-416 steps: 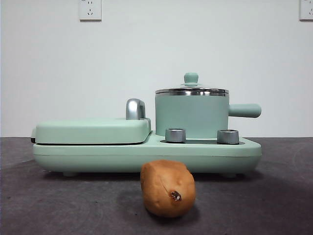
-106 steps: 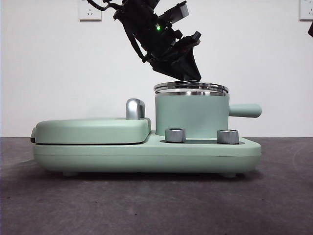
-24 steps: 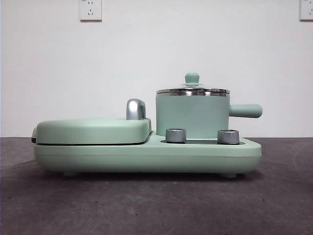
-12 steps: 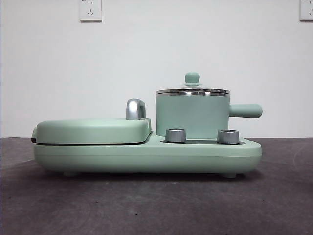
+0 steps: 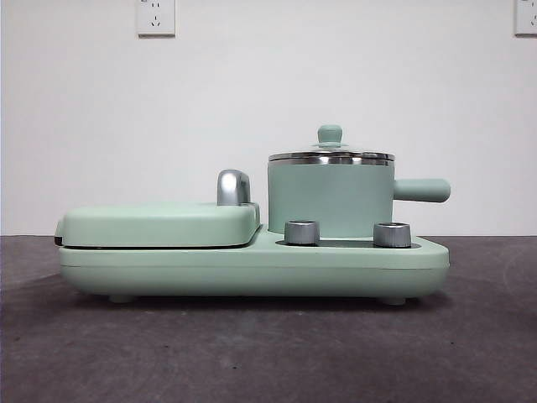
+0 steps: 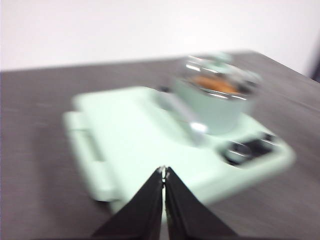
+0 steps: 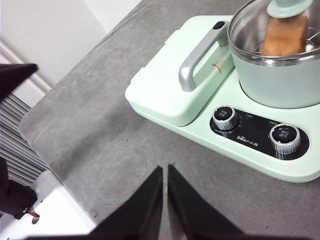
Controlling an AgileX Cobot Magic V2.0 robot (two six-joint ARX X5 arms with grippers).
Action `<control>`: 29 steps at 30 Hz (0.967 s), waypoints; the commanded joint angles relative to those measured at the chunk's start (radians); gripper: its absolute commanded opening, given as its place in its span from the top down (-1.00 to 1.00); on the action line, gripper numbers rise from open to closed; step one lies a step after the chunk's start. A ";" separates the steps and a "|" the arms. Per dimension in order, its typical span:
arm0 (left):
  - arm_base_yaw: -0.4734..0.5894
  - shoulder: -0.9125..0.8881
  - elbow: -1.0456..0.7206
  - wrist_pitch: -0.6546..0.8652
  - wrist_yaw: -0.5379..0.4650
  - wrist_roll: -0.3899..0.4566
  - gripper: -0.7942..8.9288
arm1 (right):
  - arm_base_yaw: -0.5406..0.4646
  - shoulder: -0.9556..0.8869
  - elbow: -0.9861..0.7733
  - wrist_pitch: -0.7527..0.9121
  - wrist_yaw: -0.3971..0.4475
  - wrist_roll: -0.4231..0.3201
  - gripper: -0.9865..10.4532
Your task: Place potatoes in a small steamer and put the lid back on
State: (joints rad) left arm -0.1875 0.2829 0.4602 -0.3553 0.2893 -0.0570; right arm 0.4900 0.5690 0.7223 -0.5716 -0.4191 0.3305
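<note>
Potato [image 7: 285, 34] inside lidded steamer [image 5: 331, 200]

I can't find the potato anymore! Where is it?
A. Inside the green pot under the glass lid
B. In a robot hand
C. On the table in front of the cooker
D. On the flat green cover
A: the right wrist view shows the potato inside the pot, under the lid.

Left gripper [image 6: 164, 172]: jaws closed tip to tip, nothing between them, raised clear of the table; its wrist picture is blurred. Right gripper [image 7: 164, 172]: jaws drawn nearly together with a thin gap, empty, held above the table. Neither arm appears in the front view.
</note>
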 commanded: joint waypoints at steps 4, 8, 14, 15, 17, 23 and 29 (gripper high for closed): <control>0.122 -0.150 -0.262 0.144 -0.007 -0.008 0.83 | 0.005 0.003 0.004 0.010 0.000 0.002 0.81; 0.145 -0.232 -0.360 0.146 -0.056 -0.024 0.83 | 0.005 0.004 0.004 0.010 0.000 0.002 0.81; 0.143 -0.280 -0.404 0.138 -0.204 -0.055 0.83 | 0.005 0.003 0.004 0.010 0.000 0.002 0.81; 0.143 -0.280 -0.406 0.137 -0.222 -0.053 0.83 | 0.005 0.003 0.004 0.010 0.000 0.002 0.81; 0.143 -0.280 -0.418 0.141 -0.256 -0.050 0.83 | 0.005 0.004 0.004 0.010 0.000 0.002 0.81; 0.142 -0.280 -0.447 0.169 -0.273 -0.037 0.83 | 0.005 0.003 0.005 0.011 0.000 0.002 0.81; 0.142 -0.280 -0.446 0.169 -0.273 -0.038 0.83 | 0.005 0.003 0.005 0.011 0.000 0.002 0.81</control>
State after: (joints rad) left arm -0.0441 0.0048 0.0322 -0.1810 0.0200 -0.0978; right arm 0.4900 0.5690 0.7223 -0.5713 -0.4191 0.3305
